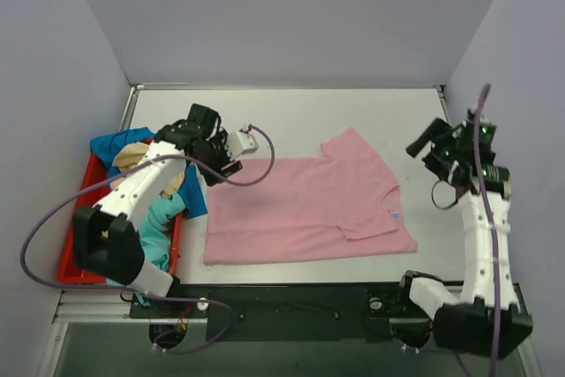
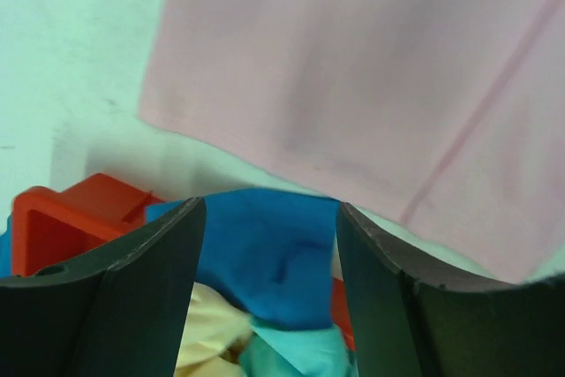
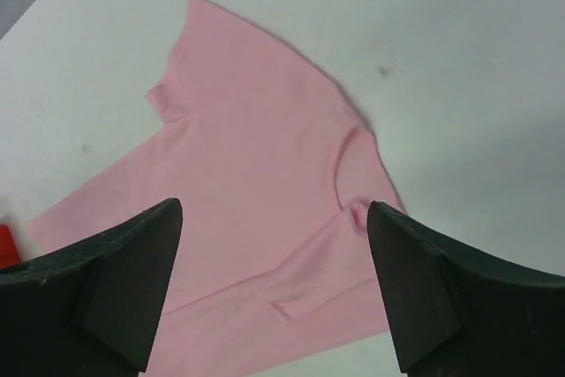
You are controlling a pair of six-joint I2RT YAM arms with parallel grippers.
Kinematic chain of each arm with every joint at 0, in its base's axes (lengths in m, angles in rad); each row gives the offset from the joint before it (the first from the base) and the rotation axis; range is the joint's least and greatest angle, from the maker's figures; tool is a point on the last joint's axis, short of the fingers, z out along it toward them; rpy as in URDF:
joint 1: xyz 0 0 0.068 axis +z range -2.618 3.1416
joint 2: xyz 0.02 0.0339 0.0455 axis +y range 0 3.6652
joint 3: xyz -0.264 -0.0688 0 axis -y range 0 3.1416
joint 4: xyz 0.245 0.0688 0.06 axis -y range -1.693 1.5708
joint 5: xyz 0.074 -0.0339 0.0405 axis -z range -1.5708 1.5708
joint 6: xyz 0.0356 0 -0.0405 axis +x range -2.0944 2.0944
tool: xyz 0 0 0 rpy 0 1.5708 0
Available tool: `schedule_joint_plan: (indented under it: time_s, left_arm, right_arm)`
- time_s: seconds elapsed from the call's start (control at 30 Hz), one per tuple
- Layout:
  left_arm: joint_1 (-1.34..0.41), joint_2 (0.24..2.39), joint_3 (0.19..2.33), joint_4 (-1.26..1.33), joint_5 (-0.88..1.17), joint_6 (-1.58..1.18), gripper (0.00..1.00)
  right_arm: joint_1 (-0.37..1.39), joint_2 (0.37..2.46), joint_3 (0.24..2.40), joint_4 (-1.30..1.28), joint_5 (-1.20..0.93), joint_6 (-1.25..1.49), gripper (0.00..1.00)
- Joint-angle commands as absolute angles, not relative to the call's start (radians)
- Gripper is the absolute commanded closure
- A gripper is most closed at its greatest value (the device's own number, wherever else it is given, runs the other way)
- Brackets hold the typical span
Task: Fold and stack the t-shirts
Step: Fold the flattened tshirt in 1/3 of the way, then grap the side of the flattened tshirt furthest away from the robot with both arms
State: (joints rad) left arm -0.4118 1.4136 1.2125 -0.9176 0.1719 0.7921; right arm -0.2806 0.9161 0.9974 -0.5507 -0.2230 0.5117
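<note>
A light pink t-shirt (image 1: 300, 205) lies flat on the white table, collar to the right, with its near sleeve folded in over the body. My left gripper (image 1: 237, 154) hovers open off the shirt's far left corner, above the tray's edge. In the left wrist view the open left gripper (image 2: 269, 245) has nothing between its fingers; below it lie blue (image 2: 265, 253), cream-yellow (image 2: 207, 324) and teal (image 2: 300, 350) t-shirts, with the pink t-shirt (image 2: 353, 68) beyond. My right gripper (image 1: 430, 146) hangs open right of the collar. In the right wrist view the open right gripper (image 3: 274, 253) is empty above the pink t-shirt (image 3: 256, 183).
A red plastic tray (image 1: 75, 249) stands at the table's left edge with the blue, cream and teal shirts heaped in it and spilling over its right rim. Grey walls close in the table at the left, back and right. A purple cable (image 1: 265, 161) loops from the left arm over the shirt's corner.
</note>
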Motion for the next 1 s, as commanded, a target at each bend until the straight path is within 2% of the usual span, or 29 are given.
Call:
schedule_joint_plan:
  time_s: [0.0, 0.23, 0.43, 0.53, 0.7, 0.77, 0.83, 0.87, 0.9, 0.93, 0.97]
  left_arm:
    - [-0.290, 1.625, 1.409, -0.832, 0.221, 0.677, 0.30]
    - [-0.220, 1.851, 1.598, -0.785, 0.206, 0.586, 0.28]
    - [-0.178, 2.002, 1.693, -0.778, 0.169, 0.548, 0.28]
    - [-0.175, 2.062, 1.724, -0.784, 0.173, 0.560, 0.27]
    - [-0.172, 2.115, 1.732, -0.793, 0.187, 0.609, 0.27]
    - [-0.170, 2.129, 1.739, -0.796, 0.196, 0.629, 0.27]
    - [-0.167, 2.141, 1.744, -0.796, 0.204, 0.653, 0.26]
    - [-0.167, 2.149, 1.749, -0.799, 0.206, 0.669, 0.26]
    - [-0.166, 2.164, 1.761, -0.807, 0.204, 0.675, 0.26]
    - [-0.166, 2.171, 1.767, -0.807, 0.203, 0.678, 0.26]
    - [-0.164, 2.187, 1.781, -0.818, 0.207, 0.683, 0.26]
  right_arm:
    - [-0.097, 1.332, 1.234, -0.497, -0.167, 0.277, 0.20]
    - [-0.006, 1.934, 1.769, -0.600, -0.175, 0.085, 0.33]
    - [0.044, 2.310, 2.130, -0.709, -0.109, 0.019, 0.32]
    - [0.070, 2.429, 2.227, -0.765, -0.104, 0.008, 0.32]
    - [0.101, 2.479, 2.206, -0.775, -0.149, -0.020, 0.32]
    - [0.106, 2.488, 2.200, -0.785, -0.164, -0.018, 0.35]
    - [0.106, 2.490, 2.184, -0.787, -0.189, -0.015, 0.49]
    - [0.106, 2.490, 2.177, -0.787, -0.189, -0.011, 0.64]
    - [0.106, 2.487, 2.171, -0.785, -0.189, -0.011, 0.70]
    - [0.106, 2.485, 2.165, -0.785, -0.192, -0.009, 0.86]
    - [0.106, 2.482, 2.163, -0.784, -0.195, -0.009, 0.93]
